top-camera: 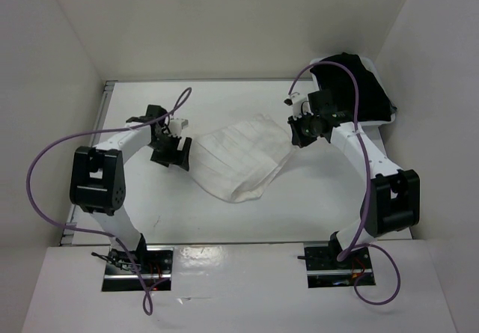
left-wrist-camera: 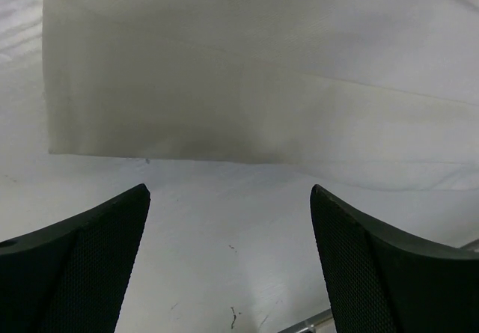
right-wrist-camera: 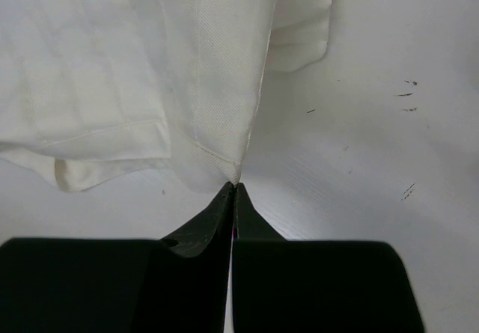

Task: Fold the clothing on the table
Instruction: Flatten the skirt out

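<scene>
- The left pincer (left-wrist-camera: 228, 191) stands spread wide just above the surface (top-camera: 224, 224), with nothing between its fingers (left-wrist-camera: 82, 266). The skirt's straight edge lies just beyond their tips.
- The right pincer (right-wrist-camera: 234, 185) is pressed together, pinching a corner of the skirt's edge at its very tip.
- The skirt (top-camera: 239, 157) is white and thin, with faint pleat lines. It lies partly doubled over in the middle of the surface. One rounded end points toward the near edge, and a narrow strip runs up to the right pincer.
- A black garment (top-camera: 352, 78) is heaped at the far right corner; I cannot tell what it lies in.
- Count: one skirt, one black garment, two pincers.
</scene>
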`<state>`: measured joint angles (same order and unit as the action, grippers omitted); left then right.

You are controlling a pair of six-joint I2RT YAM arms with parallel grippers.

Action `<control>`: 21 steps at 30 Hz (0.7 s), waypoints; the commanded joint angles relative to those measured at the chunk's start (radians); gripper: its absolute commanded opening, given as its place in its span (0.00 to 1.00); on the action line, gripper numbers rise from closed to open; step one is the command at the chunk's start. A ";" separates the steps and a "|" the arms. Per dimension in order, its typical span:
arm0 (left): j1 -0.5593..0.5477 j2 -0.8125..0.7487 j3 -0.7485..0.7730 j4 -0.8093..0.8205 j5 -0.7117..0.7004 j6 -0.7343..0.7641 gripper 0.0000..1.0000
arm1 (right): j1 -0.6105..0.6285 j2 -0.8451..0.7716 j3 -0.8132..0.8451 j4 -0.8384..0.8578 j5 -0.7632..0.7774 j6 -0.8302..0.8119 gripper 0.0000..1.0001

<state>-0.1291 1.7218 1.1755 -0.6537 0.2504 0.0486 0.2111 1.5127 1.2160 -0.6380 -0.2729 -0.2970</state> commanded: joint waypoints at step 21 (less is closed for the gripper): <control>0.180 0.416 0.177 -0.118 0.556 0.085 0.82 | -0.009 0.004 -0.003 0.034 0.012 -0.005 0.00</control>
<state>0.0395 2.0575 1.3571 -0.8017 0.7856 0.0566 0.2111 1.5135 1.2156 -0.6380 -0.2680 -0.2966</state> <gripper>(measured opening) 0.833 0.002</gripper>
